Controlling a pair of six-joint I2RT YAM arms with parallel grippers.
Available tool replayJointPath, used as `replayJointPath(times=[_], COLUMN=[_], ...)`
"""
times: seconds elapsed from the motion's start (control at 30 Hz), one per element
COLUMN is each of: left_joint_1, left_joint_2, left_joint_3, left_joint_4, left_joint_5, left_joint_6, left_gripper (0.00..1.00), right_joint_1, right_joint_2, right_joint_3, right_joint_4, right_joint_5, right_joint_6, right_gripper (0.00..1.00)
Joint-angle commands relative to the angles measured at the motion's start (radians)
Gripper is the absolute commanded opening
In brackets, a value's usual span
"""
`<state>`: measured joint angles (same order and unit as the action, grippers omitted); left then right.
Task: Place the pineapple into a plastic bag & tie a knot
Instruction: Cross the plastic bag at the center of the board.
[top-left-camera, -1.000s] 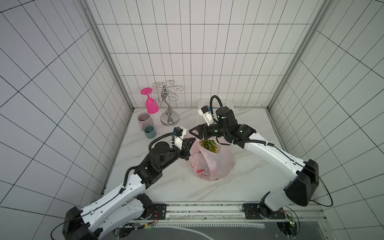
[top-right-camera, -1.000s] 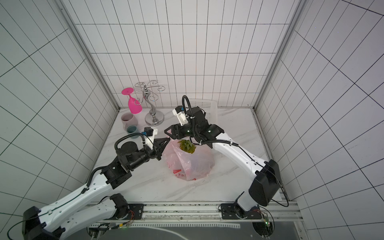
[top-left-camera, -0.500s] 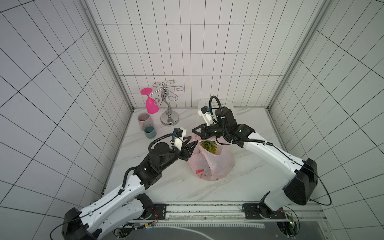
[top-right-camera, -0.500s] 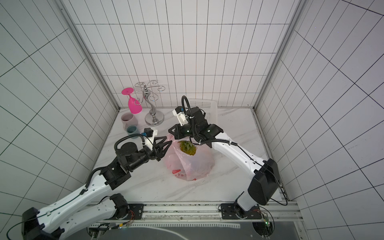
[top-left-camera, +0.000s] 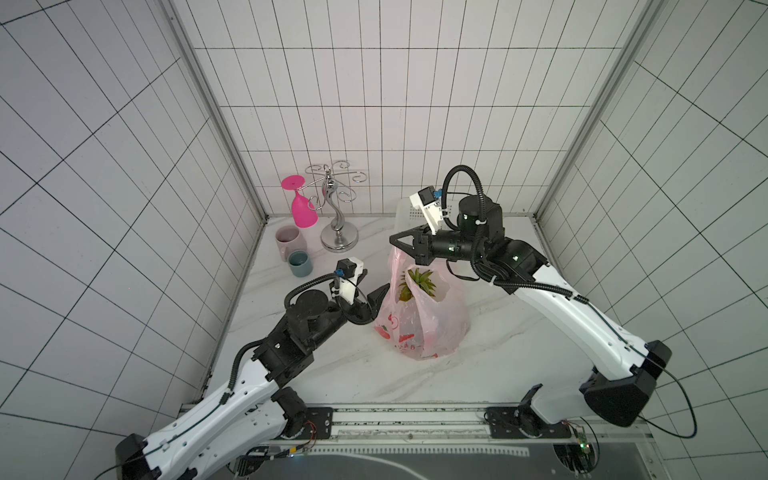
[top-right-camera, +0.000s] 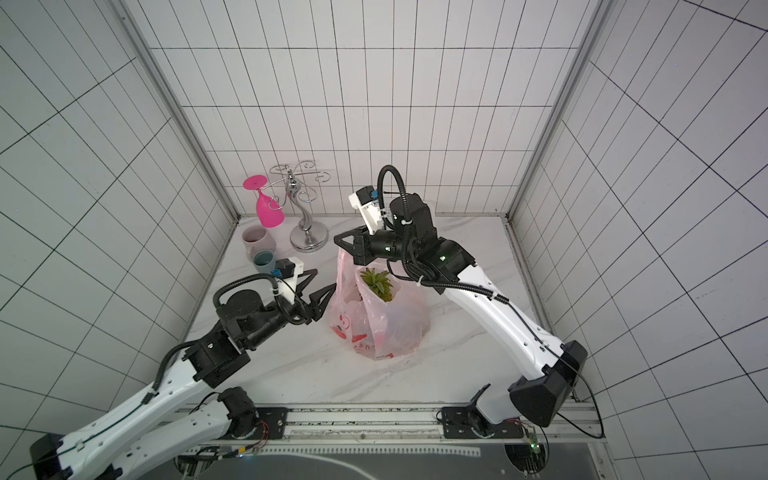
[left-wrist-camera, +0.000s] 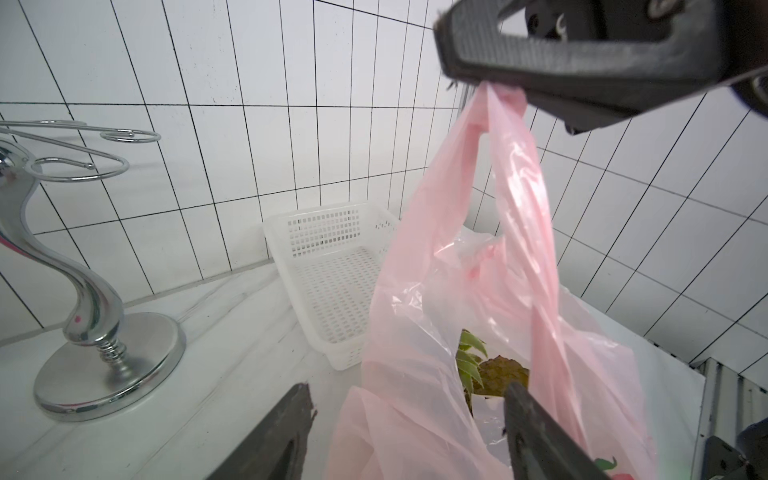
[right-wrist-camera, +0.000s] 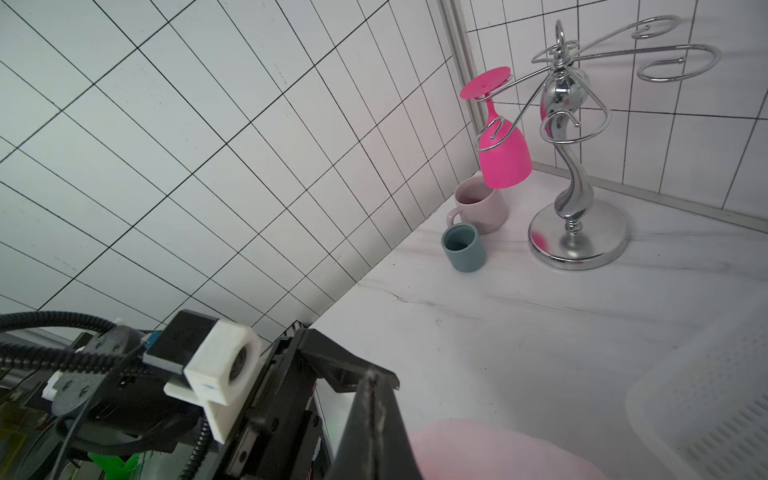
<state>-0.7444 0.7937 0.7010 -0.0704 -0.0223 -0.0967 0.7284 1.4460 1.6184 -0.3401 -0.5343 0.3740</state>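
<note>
Our right gripper (top-left-camera: 395, 244) pinches one handle loop (left-wrist-camera: 500, 120) tight, straight up over the plastic bag (top-left-camera: 419, 328), which stands in the middle of the worktop (top-left-camera: 498, 374) with the pineapple (top-left-camera: 417, 282) inside, and our left gripper (top-right-camera: 322, 280), fingers wide apart, is nearest the bag's held-up side.

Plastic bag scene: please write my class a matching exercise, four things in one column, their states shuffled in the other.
1. pineapple
2. pink wine glass
3. right gripper
4. left gripper

A. fingers apart, next to the plastic bag
B. hangs upside down on the chrome rack
C. inside the bag, leaves showing
D. fingers shut on the bag's handle

Pairs: 1-C, 2-B, 3-D, 4-A
</note>
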Motion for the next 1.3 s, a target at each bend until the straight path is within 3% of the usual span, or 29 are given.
replayJointPath(times=[0.0,0.17,0.3,0.47,0.7,0.77,0.87,0.93,1.1,1.27], left_joint_1=[-0.007,-0.007,-0.008,-0.007,-0.007,-0.008,-0.007,-0.007,0.006,0.037], left_joint_2=[0.027,0.014,0.027,0.124,0.219,0.244,0.263,0.268,0.249,0.227], left_joint_3=[0.033,0.030,0.071,0.161,0.175,0.178,0.179,0.185,0.210,0.253], left_joint_4=[0.044,0.163,0.162,0.126,0.232,0.264,0.309,0.320,0.300,0.237], left_joint_5=[0.017,0.062,0.059,0.090,0.110,0.118,0.123,0.122,0.093,0.138], left_joint_6=[0.074,0.105,0.149,0.181,0.136,0.109,0.079,0.065,0.045,0.023], left_gripper=[0.77,0.79,0.81,0.81,0.81,0.74,0.45,0.33,0.17,0.10], right_joint_1=[0.005,0.005,0.005,0.006,0.005,0.003,-0.010,-0.026,-0.046,-0.044], right_joint_2=[0.005,0.008,0.001,-0.006,-0.028,-0.034,-0.059,-0.090,-0.201,-0.274], right_joint_3=[0.122,0.138,0.144,0.159,0.138,0.129,0.098,0.067,-0.062,-0.239], right_joint_4=[-0.044,-0.092,-0.112,-0.119,-0.114,-0.114,-0.114,-0.111,-0.088,-0.013], right_joint_5=[-0.067,-0.094,-0.136,-0.187,-0.142,-0.114,-0.052,-0.023,-0.004,-0.174], right_joint_6=[-0.020,-0.041,-0.047,-0.035,-0.019,-0.017,-0.018,-0.023,-0.079,-0.119], right_gripper=[0.00,0.00,0.00,0.00,0.00,0.03,0.42,0.57,0.57,0.57])
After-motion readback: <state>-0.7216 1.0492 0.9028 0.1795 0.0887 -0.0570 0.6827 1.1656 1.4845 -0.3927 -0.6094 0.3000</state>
